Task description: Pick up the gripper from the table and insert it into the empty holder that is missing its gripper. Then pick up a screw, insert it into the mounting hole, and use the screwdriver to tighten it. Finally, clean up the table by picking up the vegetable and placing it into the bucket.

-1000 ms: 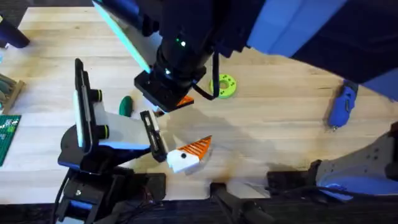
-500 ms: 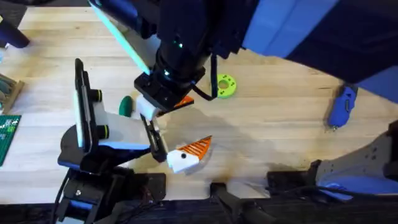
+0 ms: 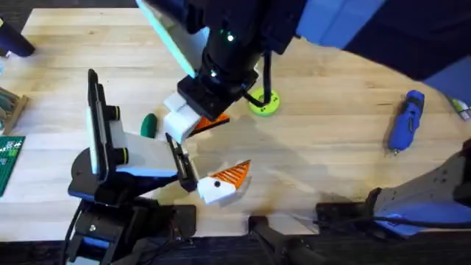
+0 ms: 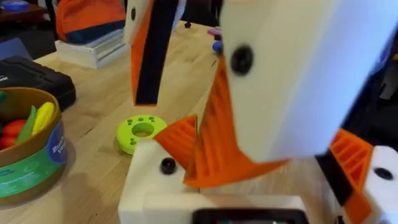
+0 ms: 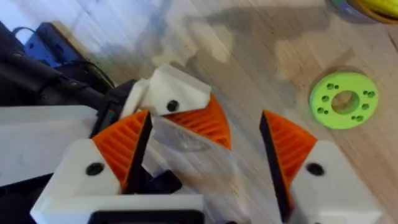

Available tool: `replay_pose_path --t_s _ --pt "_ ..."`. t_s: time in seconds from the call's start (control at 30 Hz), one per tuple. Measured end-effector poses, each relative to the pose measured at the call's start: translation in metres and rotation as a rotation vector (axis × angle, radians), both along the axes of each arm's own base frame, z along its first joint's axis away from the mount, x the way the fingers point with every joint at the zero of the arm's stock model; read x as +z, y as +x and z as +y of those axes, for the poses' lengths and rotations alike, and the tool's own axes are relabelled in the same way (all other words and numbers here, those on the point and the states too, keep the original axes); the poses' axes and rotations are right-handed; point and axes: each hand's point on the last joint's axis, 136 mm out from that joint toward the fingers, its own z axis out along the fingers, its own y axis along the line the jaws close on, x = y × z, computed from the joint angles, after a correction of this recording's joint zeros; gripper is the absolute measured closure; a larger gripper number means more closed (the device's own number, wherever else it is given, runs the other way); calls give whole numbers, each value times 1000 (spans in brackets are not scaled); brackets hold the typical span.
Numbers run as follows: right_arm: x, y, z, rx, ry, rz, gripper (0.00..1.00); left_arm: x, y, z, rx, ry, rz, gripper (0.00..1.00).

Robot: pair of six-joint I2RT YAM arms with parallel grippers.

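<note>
The loose gripper (image 3: 184, 121) (image 5: 180, 102), a white block with an orange ribbed tip, sits at the front of my left wrist where the holder is; the holder itself is hidden under it. A dark mounting hole (image 4: 168, 165) shows on its block. My right gripper (image 3: 202, 110) (image 5: 204, 140) hangs open around it, one finger (image 4: 273, 81) close beside the tip. My left gripper (image 3: 224, 147) is open. The dark green vegetable (image 3: 149, 125) lies beside the left arm. The blue screwdriver (image 3: 405, 121) lies far right. The bucket (image 4: 31, 171) stands farther off. The screw is out of view.
A bright green ring disc (image 3: 263, 101) (image 5: 343, 99) lies just beyond the right gripper. A black case (image 4: 31, 78) sits behind the bucket. A green circuit board (image 3: 9, 158) lies at the table's left edge. Bare wood lies between the disc and the screwdriver.
My right gripper has moved away and to the right, uncovering more of the white block at the left wrist. The left arm and the other things have stayed put.
</note>
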Motion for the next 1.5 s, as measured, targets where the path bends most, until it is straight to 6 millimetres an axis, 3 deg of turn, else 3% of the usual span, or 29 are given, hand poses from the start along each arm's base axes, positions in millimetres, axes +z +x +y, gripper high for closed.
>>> replay_pose_path --t_s 0.43,0.63,0.87,1.03,1.13,1.27,1.5 --pt "-20 16 -54 -98 26 75 7 0 0 0 0 0 0 16" --pt "-21 11 -103 -200 103 108 7 0 0 0 0 0 -1 15" --pt "-8 -16 -151 -250 280 122 7 0 0 0 0 0 -1 15" --pt "-1 -51 -176 -205 432 113 8 0 0 0 0 0 0 15" --pt "-9 -73 -184 -156 464 112 8 0 0 0 0 0 -1 15" --pt "-11 -94 -179 1 539 72 8 0 0 0 0 0 -1 15" --pt "2 -104 -171 229 617 -75 8 0 0 0 0 0 0 14"
